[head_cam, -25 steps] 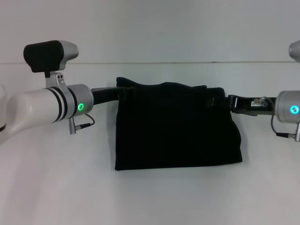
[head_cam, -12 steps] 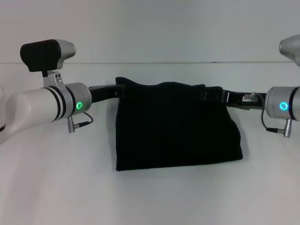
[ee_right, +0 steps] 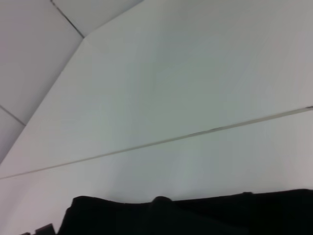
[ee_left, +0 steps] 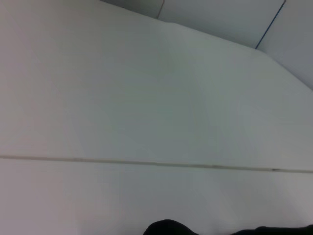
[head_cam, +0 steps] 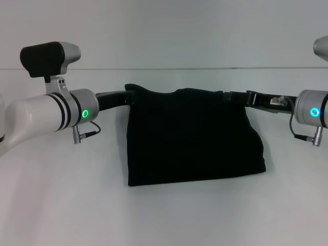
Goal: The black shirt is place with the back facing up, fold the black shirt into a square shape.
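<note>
The black shirt (head_cam: 192, 138) shows in the head view as a folded, roughly rectangular dark panel in the middle of the white table. Its lower edge rests on the surface and its upper edge stretches between my two grippers. My left gripper (head_cam: 131, 95) is shut on the upper left corner. At the upper right corner, my right gripper (head_cam: 229, 96) is shut on the cloth. No lettering shows. A strip of the black shirt (ee_left: 168, 228) lies along the edge of the left wrist view. The black shirt (ee_right: 195, 215) also fills the edge of the right wrist view.
The white table (head_cam: 61, 205) spreads around the shirt on all sides. A thin seam (head_cam: 169, 68) runs across the table behind the shirt. My left arm's white forearm (head_cam: 41, 118) reaches in from the left, and the right wrist (head_cam: 312, 113) from the right.
The right arm shifted slightly inward, then back and up, raising the shirt's upper right corner a little. The left arm rose slightly. The shirt's lower edge stayed put.
</note>
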